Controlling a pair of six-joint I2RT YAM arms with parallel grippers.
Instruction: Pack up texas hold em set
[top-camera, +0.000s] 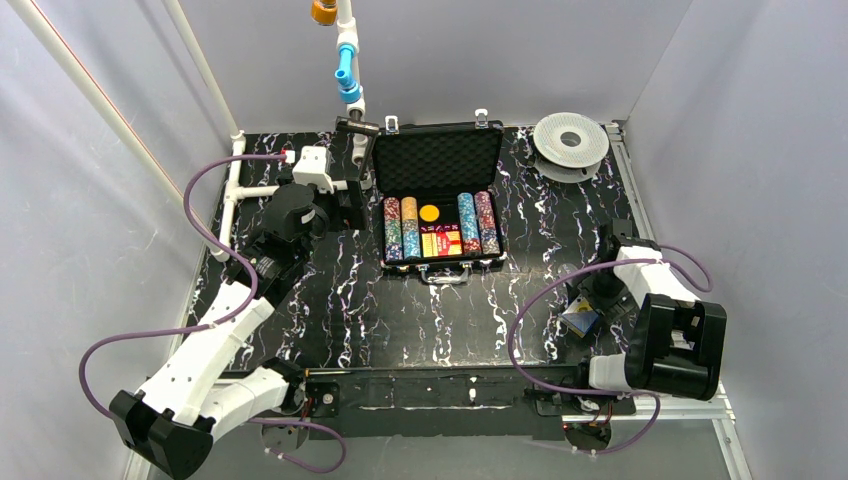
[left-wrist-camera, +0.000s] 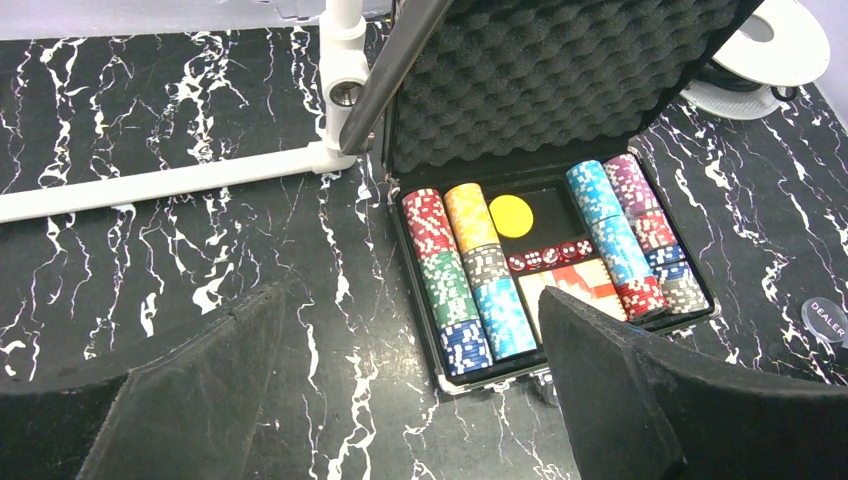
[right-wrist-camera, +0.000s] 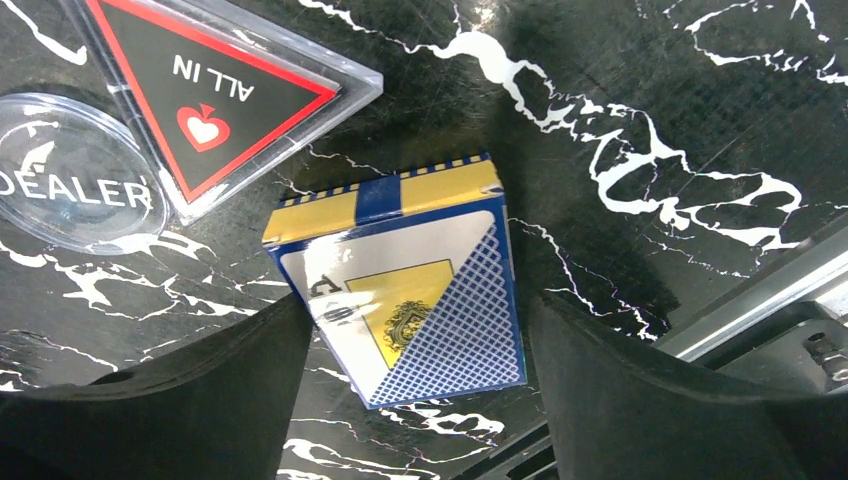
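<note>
The black briefcase (top-camera: 438, 137) stands open at the back middle of the table, foam lid up. Inside lie rows of poker chips (left-wrist-camera: 460, 270), a yellow disc (left-wrist-camera: 511, 215), red dice (left-wrist-camera: 548, 256) and a red-and-white card deck (left-wrist-camera: 580, 285). My left gripper (top-camera: 347, 205) hovers just left of the case, open and empty (left-wrist-camera: 410, 400). A blue and yellow card deck (right-wrist-camera: 410, 290) lies flat on the table at the right (top-camera: 580, 320). My right gripper (right-wrist-camera: 415, 400) is low over it, open, one finger on each side of the deck.
A clear DEALER button (right-wrist-camera: 70, 185) and a triangular ALL IN marker (right-wrist-camera: 215, 90) lie just beyond the blue deck. A round white-grey spool (top-camera: 570, 143) sits at the back right. A white pipe frame (top-camera: 235, 185) runs along the left. A metal rail (right-wrist-camera: 760, 300) borders the table near the deck.
</note>
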